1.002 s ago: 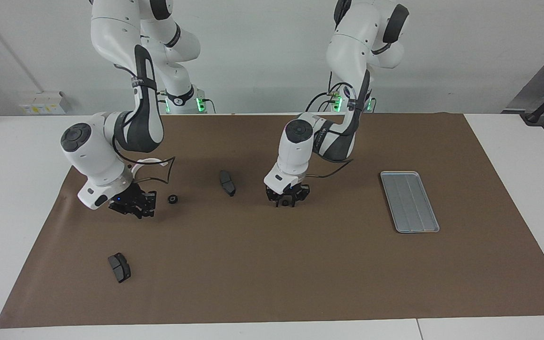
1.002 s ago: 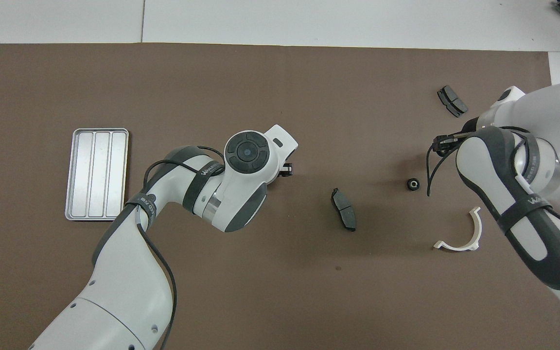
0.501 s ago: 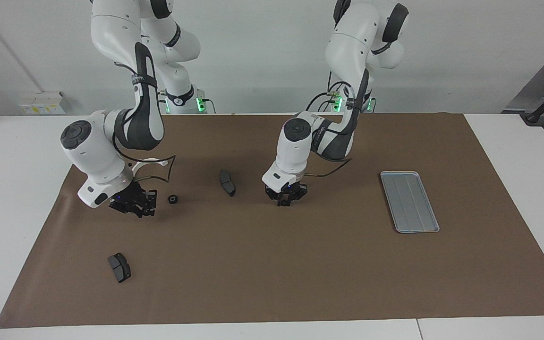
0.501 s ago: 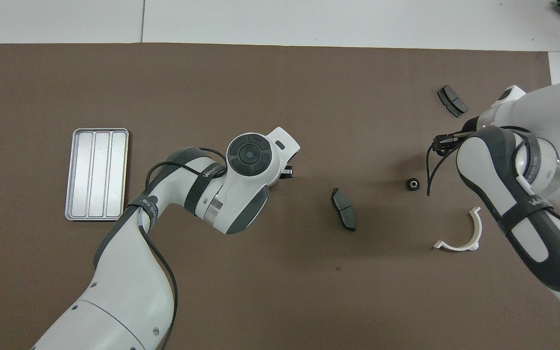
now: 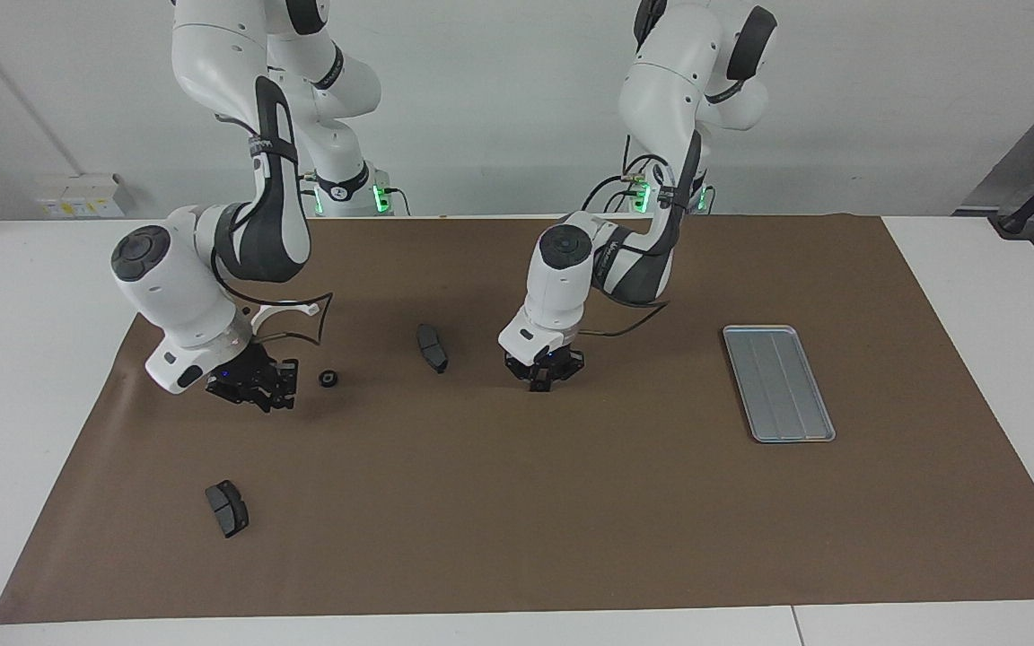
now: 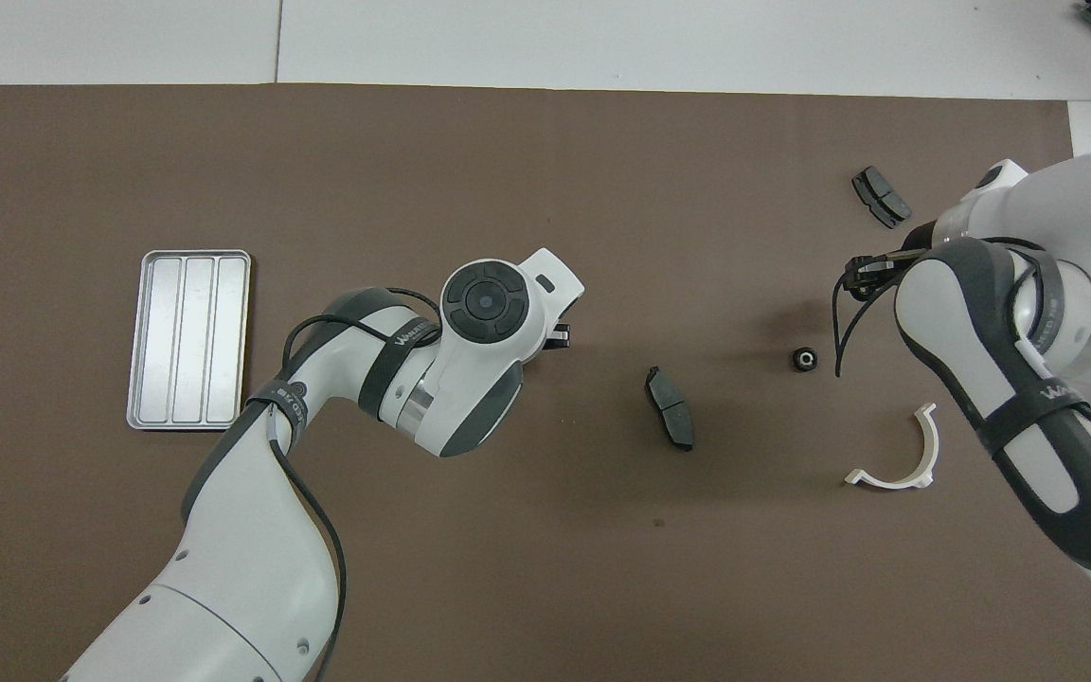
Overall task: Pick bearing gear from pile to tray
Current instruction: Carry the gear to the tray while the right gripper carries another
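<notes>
The tray (image 5: 778, 383) looks like brushed, dull-sheened metal with ridges. The brown mat (image 5: 517, 502) is matt, like paper or felt. The half-ring bracket (image 6: 898, 455) seems smooth white plastic. At the tray's three o'clock in the overhead view, the brake pad (image 6: 670, 408) is matt dark grey, possibly gritty.

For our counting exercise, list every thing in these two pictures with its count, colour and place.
tray: 1, silver-grey, toward the left arm's end
pad-shaped blocks: 2, dark grey, one mid-table, one farthest from the robots
round piece: 1, black, beside the right claw
half-ring bracket: 1, white, nearer to the robots than the round piece
mat: 1, brown, on the table
table: 1, white
left claw: 1, black, partly open, low over the mat mid-table
right claw: 1, black, over the mat
</notes>
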Controlling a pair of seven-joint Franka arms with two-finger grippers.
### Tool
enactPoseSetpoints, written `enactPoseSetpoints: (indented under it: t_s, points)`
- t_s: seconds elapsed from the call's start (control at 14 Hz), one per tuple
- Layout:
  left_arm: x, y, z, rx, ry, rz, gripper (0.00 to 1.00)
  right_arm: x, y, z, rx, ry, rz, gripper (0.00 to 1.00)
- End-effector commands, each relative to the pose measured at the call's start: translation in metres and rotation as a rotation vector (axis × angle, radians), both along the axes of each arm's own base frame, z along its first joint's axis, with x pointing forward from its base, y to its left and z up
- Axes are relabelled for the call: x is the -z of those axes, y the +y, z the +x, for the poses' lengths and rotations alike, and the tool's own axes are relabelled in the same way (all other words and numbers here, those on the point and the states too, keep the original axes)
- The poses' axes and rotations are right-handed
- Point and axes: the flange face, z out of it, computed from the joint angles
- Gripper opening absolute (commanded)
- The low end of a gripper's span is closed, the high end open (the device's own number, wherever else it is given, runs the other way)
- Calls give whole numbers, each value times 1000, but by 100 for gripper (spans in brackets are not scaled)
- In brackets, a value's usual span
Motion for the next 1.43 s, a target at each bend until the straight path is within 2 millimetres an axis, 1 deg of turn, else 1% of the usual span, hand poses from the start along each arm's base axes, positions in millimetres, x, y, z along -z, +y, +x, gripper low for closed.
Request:
enactPoseSetpoints:
  t_s: [0.0,0.07,0.14,0.21,0.29,0.36,0.43,0.5,0.57,0.64,0.72,0.79,0.86,0.93,1.0,1.07,1.15,1.22,1.29,1.36]
  points:
    - [-5,6,-8,17,-9,20,0,-34,31,2,56,15,20,0]
    - [-8,8,-5,11,-2,25,0,-39,39,3,84,18,22,0]
    - [-14,14,2,-3,18,42,0,-41,55,3,108,21,28,0]
    - [-32,19,14,-21,28,50,0,-42,75,2,129,28,38,0]
    - [-45,47,37,-72,34,53,0,-43,91,0,147,31,33,0]
    - [-61,77,55,-121,23,43,0,-44,106,-1,149,27,14,0]
    - [-82,108,67,-153,1,30,0,-45,125,-4,154,21,3,0]
    - [-94,146,79,-176,-4,24,0,-46,147,-7,176,17,1,0]
    - [-104,179,85,-177,1,31,0,-47,171,-10,201,1,-7,0]
    - [-108,204,87,-164,26,49,0,-48,194,-14,214,-22,-17,0]
    - [-110,236,88,-145,46,61,0,-44,219,-18,230,-39,-21,0]
    - [-106,277,91,-145,60,67,0,-41,247,-22,267,-58,-5,0]
    - [-100,310,91,-134,67,70,0,-40,275,-23,316,-68,21,0]
    - [-94,340,89,-123,69,71,0,-37,298,-22,355,-72,38,0]
    - [-84,365,84,-118,64,71,0,-35,315,-22,371,-82,36,0]
    - [-76,382,77,-122,55,70,0,-24,327,-21,388,-83,24,0]
    - [-63,401,68,-144,39,68,0,-8,353,-25,399,-68,26,0]
    - [-53,412,60,-162,22,66,0,2,374,-22,410,-86,18,0]
    - [-44,414,52,-165,9,65,0,16,389,-16,436,-119,-4,0]
    - [-35,413,46,-165,8,65,0,23,405,-17,456,-138,2,0]
